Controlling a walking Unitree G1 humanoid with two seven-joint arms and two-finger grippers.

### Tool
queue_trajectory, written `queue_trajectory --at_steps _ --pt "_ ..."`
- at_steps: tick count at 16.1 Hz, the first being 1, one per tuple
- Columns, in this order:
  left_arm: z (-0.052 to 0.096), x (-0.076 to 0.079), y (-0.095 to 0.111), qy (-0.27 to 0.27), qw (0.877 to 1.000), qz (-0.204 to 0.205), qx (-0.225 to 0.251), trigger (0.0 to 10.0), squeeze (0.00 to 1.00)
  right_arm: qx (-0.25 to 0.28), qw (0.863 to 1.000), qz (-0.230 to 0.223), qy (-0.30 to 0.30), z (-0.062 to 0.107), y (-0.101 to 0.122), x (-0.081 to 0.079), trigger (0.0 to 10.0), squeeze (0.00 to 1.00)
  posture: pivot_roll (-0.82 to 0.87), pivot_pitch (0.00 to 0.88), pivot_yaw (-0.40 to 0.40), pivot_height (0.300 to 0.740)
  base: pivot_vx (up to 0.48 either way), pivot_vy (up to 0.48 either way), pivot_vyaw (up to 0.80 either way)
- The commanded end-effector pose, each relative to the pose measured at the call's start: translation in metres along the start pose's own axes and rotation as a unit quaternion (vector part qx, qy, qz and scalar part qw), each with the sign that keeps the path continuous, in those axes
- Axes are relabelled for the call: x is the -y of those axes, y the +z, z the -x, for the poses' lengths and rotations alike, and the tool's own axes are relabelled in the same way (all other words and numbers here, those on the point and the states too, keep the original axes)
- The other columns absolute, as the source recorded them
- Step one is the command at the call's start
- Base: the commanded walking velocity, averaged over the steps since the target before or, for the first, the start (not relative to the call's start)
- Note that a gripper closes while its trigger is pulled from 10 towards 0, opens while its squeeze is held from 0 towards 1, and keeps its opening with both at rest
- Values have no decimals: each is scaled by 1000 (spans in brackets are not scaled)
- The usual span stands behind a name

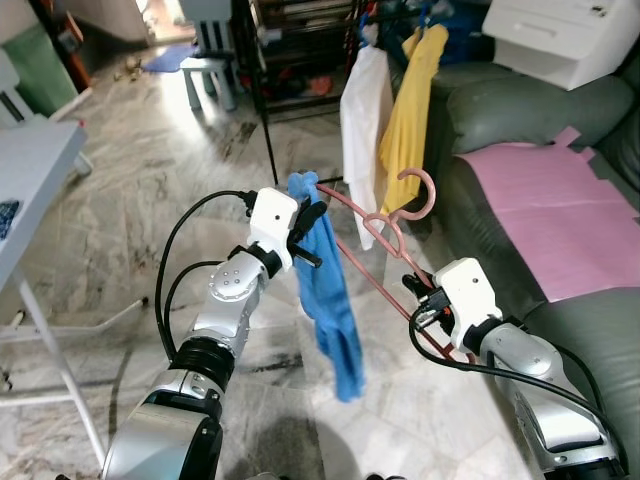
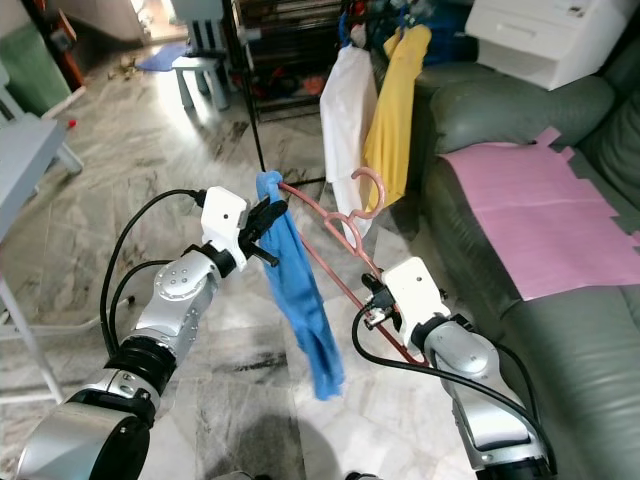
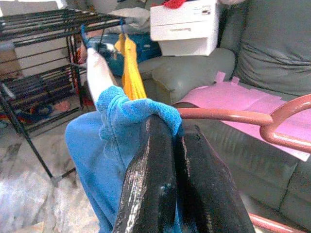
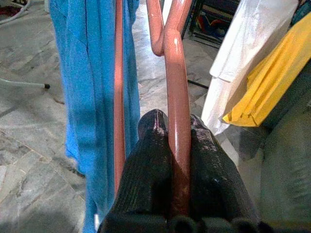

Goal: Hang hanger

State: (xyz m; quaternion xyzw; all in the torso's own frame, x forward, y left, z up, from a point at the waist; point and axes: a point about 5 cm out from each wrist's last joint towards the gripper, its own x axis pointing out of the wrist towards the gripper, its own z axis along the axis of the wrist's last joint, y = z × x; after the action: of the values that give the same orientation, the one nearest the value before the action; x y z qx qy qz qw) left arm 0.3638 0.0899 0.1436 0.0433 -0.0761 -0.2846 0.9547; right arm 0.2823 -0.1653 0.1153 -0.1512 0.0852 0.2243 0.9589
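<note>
A pink plastic hanger (image 1: pixel 385 240) is held in the air between my two arms, its hook (image 1: pixel 420 190) pointing up toward the drying rack. A blue cloth (image 1: pixel 330 300) hangs from the hanger's left end. My left gripper (image 1: pixel 308 222) is shut on the blue cloth where it drapes over that end of the hanger. My right gripper (image 1: pixel 418 292) is shut on the hanger's lower right arm; in the right wrist view the pink bar (image 4: pixel 177 145) runs between the two black fingers (image 4: pixel 146 160).
A black drying rack (image 1: pixel 300 50) stands ahead with a white garment (image 1: pixel 362 120) and a yellow garment (image 1: pixel 405 120) hanging from it. A grey-green sofa (image 1: pixel 520 110) with a pink sheet (image 1: pixel 540 210) is on the right. A grey table (image 1: pixel 30 170) stands at left. Marble floor lies between.
</note>
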Motion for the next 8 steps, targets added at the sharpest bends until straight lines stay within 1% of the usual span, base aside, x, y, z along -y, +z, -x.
queue_trajectory --at_steps 1,2,4,5,8 --pt "0 -3 6 -1 1000 -4 13 10000 0 10 1000 4 1 -2 5 0 10000 0 -152 78 90 740 240 0 0" --pt "0 -3 6 -3 1000 -5 13 10000 0 10 1000 4 1 -2 5 -1 10000 0 -152 78 90 740 0 0 0" --pt "1 -2 5 -7 1000 -3 14 10000 0 9 1000 3 1 -1 4 -1 10000 0 -152 83 89 740 240 0 0" --pt "1 -2 5 -9 1000 -5 14 10000 0 8 1000 3 1 -1 4 -1 10000 0 -151 84 88 740 0 0 0" --pt "2 0 4 -19 1000 -3 14 10000 0 7 1000 4 0 -2 4 -1 10000 0 -150 84 90 740 245 0 0"
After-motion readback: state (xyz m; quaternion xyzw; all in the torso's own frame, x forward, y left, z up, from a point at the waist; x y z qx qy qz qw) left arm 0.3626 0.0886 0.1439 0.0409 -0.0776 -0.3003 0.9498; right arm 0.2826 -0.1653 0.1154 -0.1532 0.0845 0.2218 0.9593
